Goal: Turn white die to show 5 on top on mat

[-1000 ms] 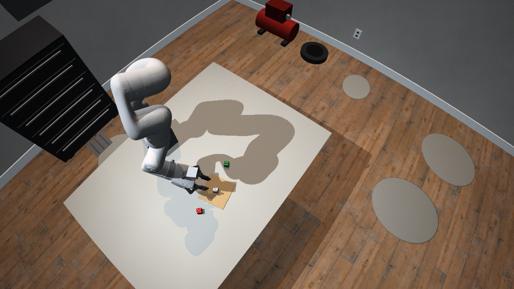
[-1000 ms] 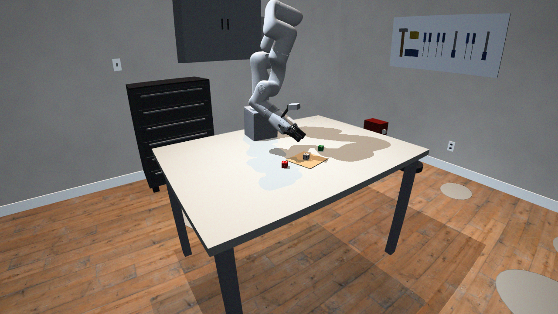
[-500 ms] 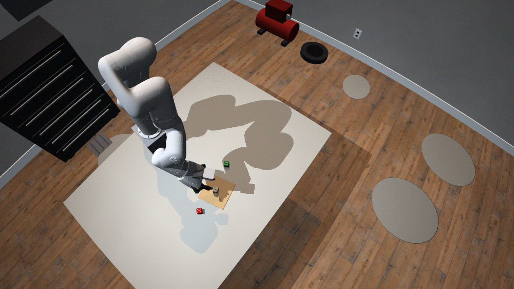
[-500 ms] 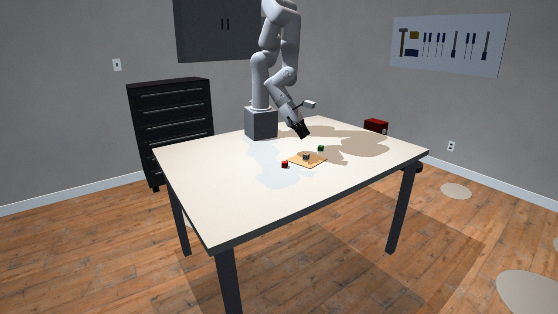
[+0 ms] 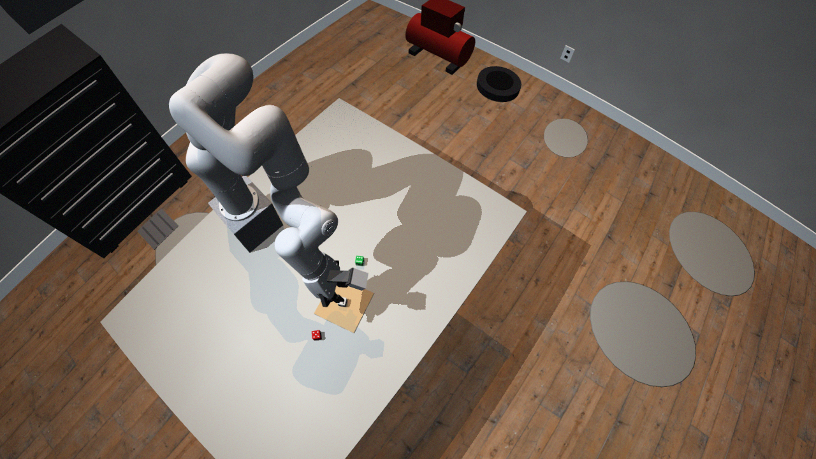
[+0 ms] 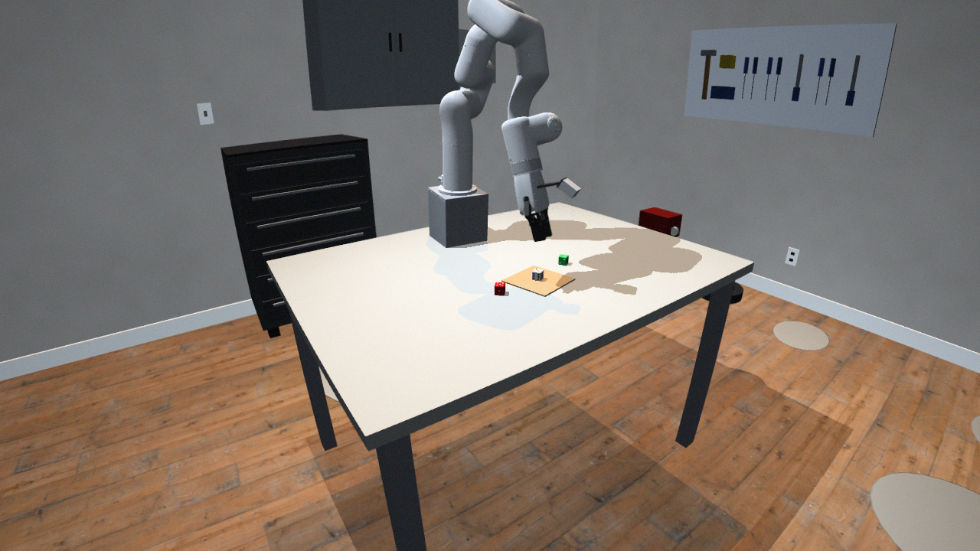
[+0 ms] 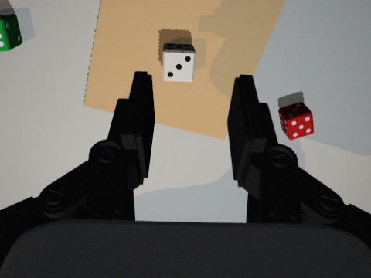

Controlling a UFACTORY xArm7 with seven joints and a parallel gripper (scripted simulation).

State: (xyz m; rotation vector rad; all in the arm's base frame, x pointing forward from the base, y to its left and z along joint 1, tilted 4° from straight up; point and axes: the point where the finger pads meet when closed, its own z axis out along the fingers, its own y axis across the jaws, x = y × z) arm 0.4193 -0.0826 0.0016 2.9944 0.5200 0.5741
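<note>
The hand (image 7: 192, 89) hangs well above the bench (image 6: 383, 328), fingers parted with nothing between them, so the drop toward the white die (image 7: 178, 62) is open. That die sits alone near the middle of the tan mat (image 7: 129, 83), with bare mat on all four sides. The green die (image 7: 9, 32) lies off the mat, well apart to one side; the red die (image 7: 296, 120) lies off the opposite edge, near the mat's corner, the nearer obstacle to a low sideways pass

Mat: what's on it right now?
Only the white die rests on the mat, lying flat, three pips facing the wrist camera. The end effector hovers above, open. The die's underside is hidden.
</note>
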